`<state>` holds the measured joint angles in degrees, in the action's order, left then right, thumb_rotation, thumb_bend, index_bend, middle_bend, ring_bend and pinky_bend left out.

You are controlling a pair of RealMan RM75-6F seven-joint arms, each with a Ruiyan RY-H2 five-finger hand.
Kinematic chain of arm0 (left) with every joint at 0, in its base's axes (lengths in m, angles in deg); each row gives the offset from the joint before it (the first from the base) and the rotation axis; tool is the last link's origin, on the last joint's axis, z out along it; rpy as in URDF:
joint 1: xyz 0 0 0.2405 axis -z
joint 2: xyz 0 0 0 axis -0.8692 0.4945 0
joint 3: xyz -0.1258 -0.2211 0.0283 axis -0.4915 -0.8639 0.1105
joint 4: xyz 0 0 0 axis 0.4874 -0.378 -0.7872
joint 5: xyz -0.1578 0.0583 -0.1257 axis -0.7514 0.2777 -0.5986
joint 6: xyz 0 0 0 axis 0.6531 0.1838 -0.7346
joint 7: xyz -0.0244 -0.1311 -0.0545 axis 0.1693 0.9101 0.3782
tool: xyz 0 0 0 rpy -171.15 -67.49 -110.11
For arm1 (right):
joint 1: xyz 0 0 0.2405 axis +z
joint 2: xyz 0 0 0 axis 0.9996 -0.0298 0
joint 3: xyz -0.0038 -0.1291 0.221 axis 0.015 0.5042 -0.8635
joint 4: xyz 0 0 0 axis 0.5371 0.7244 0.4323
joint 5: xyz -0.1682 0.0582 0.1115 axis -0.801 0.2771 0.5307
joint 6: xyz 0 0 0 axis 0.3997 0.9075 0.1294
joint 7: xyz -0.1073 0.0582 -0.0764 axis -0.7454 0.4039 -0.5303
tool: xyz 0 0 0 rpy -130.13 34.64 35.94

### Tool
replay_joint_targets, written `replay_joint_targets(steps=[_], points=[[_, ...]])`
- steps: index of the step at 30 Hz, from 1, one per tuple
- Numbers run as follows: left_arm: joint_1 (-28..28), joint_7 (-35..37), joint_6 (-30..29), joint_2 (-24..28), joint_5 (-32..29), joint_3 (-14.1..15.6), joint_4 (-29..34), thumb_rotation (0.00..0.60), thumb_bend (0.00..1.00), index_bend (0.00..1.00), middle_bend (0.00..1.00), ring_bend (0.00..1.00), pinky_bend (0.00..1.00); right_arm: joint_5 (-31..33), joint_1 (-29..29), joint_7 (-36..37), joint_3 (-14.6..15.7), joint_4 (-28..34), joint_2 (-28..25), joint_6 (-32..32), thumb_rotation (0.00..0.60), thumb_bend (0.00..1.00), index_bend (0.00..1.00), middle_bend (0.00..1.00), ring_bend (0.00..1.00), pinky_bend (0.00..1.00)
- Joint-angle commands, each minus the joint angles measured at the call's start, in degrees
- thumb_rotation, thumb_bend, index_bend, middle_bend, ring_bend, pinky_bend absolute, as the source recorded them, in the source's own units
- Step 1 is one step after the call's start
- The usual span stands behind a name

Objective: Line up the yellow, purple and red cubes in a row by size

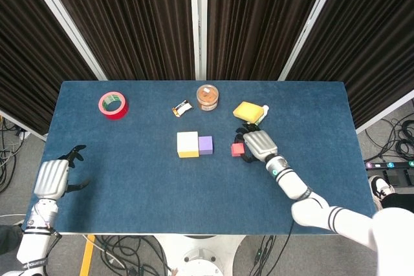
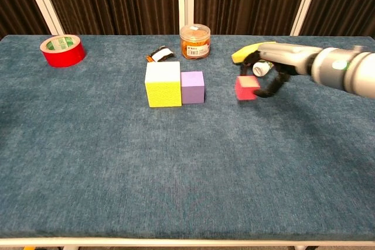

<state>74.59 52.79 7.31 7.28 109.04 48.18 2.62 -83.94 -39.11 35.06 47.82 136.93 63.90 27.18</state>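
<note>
Right robot hand (image 2: 280, 65) grips red cube (image 2: 246, 87); purple cube (image 2: 192, 86) lies at my 12 o'clock, apart; left robot hand (image 1: 52, 178) open, idle.

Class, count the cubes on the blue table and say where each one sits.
3. The yellow cube is mid-table, the purple cube touches its right side, and the red cube is further right, apart from them, held in the right hand. None seems hidden.
</note>
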Motion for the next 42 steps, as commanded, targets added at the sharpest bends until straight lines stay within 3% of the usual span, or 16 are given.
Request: replay_joint_targets(steps=[1,13,27,39,42], points=[[-0.17,0.37,0.36,0.08,-0.03,0.07,-0.38,0.600,0.19,0.26,0.50,0.50,0.70,2.92,2.91,-1.41,-1.94,-3.90,3.53,2.60,0.600,0.31,0.44,0.14,0.00,0.02],[-0.63,1.38,1.03,-0.09,0.14,-0.20,-1.46,0.600,0.19,0.25,0.50,0.50,0.70,7.27,7.66,-4.44,-3.21,-10.84,8.49,5.77,0.600,0.31,0.42,0.13,0.00,0.00],[-0.88,1.90,1.51,-0.12,0.64,-0.41,-1.81,0.600,0.19,0.25,0.50,0.50,0.70,9.46,8.80,-5.44,-3.18,-11.34,9.69,6.12,0.600,0.28,0.38,0.12,0.00,0.00],[-1.23,2.06,1.45,-0.03,0.95,-0.53,-1.88,0.600,0.19,0.25,0.50,0.50,0.70,10.63,9.25,-6.29,-2.83,-11.64,9.94,6.17,0.600,0.25,0.26,0.11,0.00,0.00],[-1.25,2.03,1.56,0.03,0.89,-0.61,-1.83,0.600,0.19,0.26,0.50,0.50,0.70,10.50,8.88,-6.03,-2.82,-10.55,9.16,5.75,0.600,0.25,0.18,0.10,0.00,0.00]])
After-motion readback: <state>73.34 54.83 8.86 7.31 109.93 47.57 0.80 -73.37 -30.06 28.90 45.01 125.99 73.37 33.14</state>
